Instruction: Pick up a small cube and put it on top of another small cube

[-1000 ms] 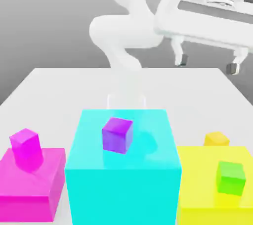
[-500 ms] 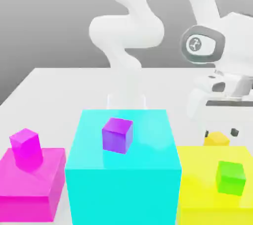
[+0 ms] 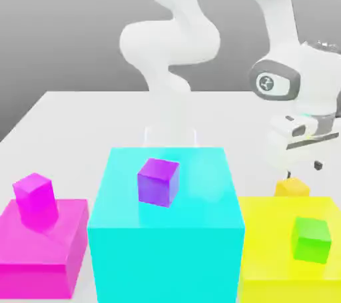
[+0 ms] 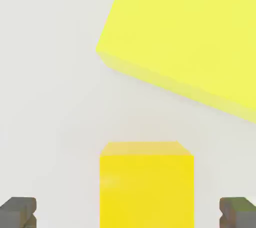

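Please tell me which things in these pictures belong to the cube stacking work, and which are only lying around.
For the job:
- orange-yellow cube
- open gripper

Not clearly needed (the second small cube is not named):
- green cube
- purple cube
- pink cube
- yellow block
- blue block
- pink block

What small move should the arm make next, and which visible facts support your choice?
Probably lower the open gripper straight down around the small orange-yellow cube, before closing. In the hand view the cube sits between the parted fingertips, with bare table to either side, and the exterior view shows the gripper just above it.
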